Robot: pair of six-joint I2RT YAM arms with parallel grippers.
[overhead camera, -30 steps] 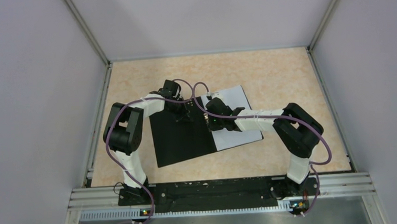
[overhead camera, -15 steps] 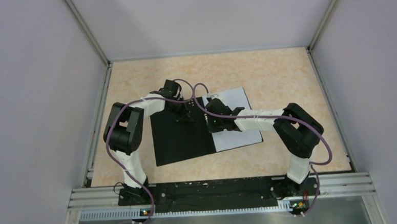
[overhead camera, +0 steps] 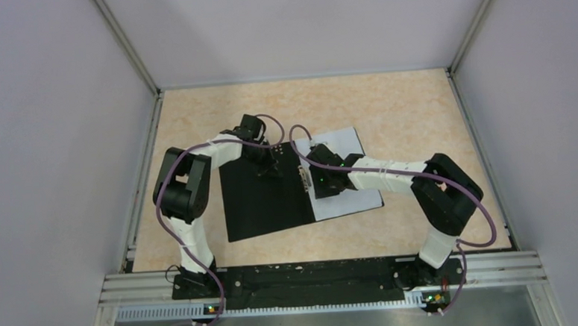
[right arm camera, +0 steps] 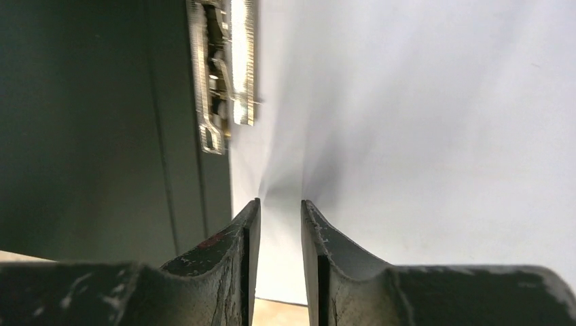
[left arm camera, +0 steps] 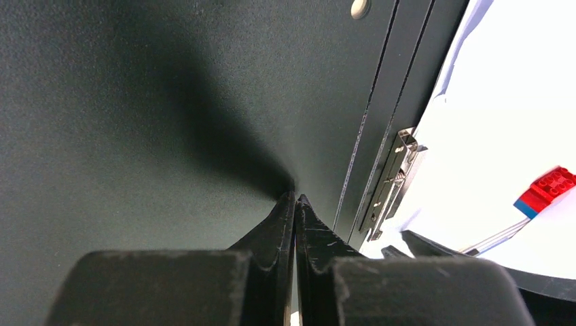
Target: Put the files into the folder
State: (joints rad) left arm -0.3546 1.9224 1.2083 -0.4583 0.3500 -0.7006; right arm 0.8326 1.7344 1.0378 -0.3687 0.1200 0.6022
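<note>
The files (overhead camera: 348, 202) lie on the right half of the open folder (overhead camera: 262, 202), beside its metal clip (right arm camera: 224, 68). The left gripper (left arm camera: 296, 197), tips together, presses on the black left cover. The right gripper (right arm camera: 278, 202) stands slightly apart over the sheets (nothing between its fingers). It would do best to lift straight up, so the paper is not dragged.

Beige table (overhead camera: 387, 105) inside a grey booth.
The mottled top fills the centre; plain grey walls (overhead camera: 46, 146) stand at 9, 12 and 3 o'clock, metal posts (overhead camera: 127, 43) at 11 and 1, a ribbed rail (overhead camera: 501, 268) at 6; light even and soft.
</note>
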